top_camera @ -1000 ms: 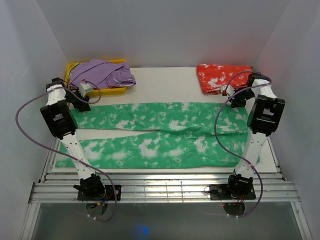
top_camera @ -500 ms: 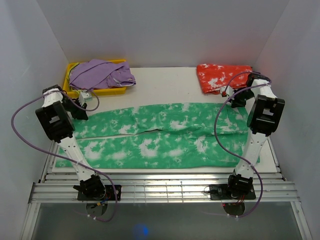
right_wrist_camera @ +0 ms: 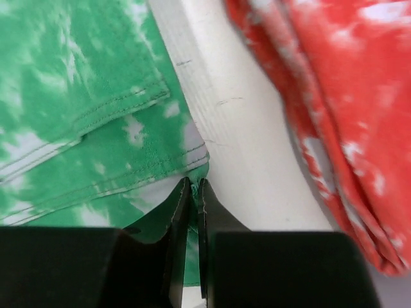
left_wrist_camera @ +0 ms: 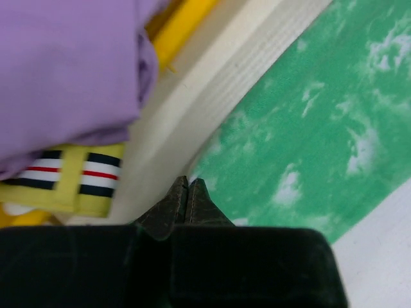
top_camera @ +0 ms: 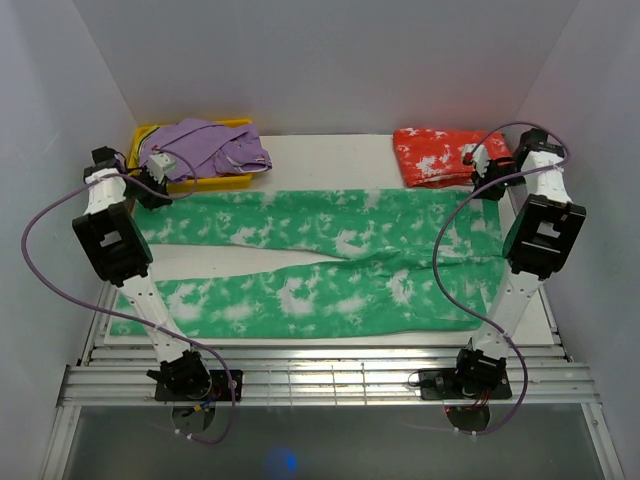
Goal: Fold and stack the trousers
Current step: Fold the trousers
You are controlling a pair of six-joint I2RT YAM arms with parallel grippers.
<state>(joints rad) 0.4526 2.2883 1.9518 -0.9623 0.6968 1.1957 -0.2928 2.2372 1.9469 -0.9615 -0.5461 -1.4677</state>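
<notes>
Cloth of the green trousers [top_camera: 320, 290] lies spread across the worktop [top_camera: 330, 160], legs apart. The fold should go best with the far leg carried evenly onto the near one. The right tool [right_wrist_camera: 194, 187] pinches the waistband corner. The left tool [left_wrist_camera: 187, 184] is clenched at the hem, though whether cloth sits between its tips is unclear. Beyond lie the red-orange trousers [top_camera: 440, 155], folded.

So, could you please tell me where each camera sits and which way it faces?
Top view: above and behind, looking down at the table; the left arm and right arm show whole.
Left wrist: looks down past the shut left pincer at the green trousers, purple garment and yellow tray.
Right wrist: looks down past the right pincer, shut on the green trousers, beside the red-orange trousers.
Shared: all three show the green trousers.
</notes>
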